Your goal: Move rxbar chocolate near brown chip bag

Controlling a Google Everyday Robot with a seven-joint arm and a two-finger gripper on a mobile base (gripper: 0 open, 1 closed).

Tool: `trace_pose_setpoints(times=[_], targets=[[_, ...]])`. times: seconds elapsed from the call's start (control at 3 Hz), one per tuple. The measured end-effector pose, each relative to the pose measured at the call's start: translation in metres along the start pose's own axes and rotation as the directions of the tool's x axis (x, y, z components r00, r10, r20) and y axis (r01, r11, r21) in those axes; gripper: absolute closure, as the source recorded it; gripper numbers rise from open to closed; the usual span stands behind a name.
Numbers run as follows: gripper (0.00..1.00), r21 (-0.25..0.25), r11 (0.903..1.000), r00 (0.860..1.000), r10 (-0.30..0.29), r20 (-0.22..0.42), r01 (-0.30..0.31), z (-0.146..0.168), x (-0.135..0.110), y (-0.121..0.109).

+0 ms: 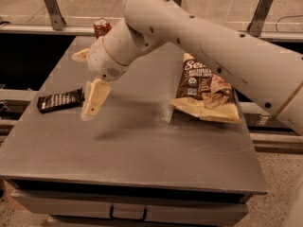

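Observation:
The rxbar chocolate (60,100), a small flat black bar with white lettering, lies near the left edge of the grey table (142,145). The brown chip bag (204,89) lies on the right side of the table, partly under my arm. My gripper (82,87) hovers just right of the bar, a little above the table. It is open and empty, with one cream finger (93,99) pointing down next to the bar's right end and the other showing further back.
A red soda can (102,27) stands at the table's far edge, behind my arm. My large white arm (199,41) crosses above the table from the right. Metal rails run behind the table and along both sides.

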State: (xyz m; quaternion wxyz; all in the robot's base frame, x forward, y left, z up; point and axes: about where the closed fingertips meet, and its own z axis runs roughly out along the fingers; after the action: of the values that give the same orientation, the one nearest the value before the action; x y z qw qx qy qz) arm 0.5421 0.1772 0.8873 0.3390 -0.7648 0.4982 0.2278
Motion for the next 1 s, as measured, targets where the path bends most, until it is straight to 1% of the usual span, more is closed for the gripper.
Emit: trace_pose_setpoints(times=[0.33, 0.67, 1.0], targets=[[0.00, 0.014, 0.9992, 0.999, 0.038, 0.006, -0.038, 0.033, 0.000, -0.025], [0.00, 0.026, 0.9954, 0.996, 0.092, -0.001, -0.092, 0.061, 0.005, -0.043], [0.17, 0.039, 0.9877, 0.988, 0.152, -0.014, -0.151, 0.078, 0.014, -0.051]])
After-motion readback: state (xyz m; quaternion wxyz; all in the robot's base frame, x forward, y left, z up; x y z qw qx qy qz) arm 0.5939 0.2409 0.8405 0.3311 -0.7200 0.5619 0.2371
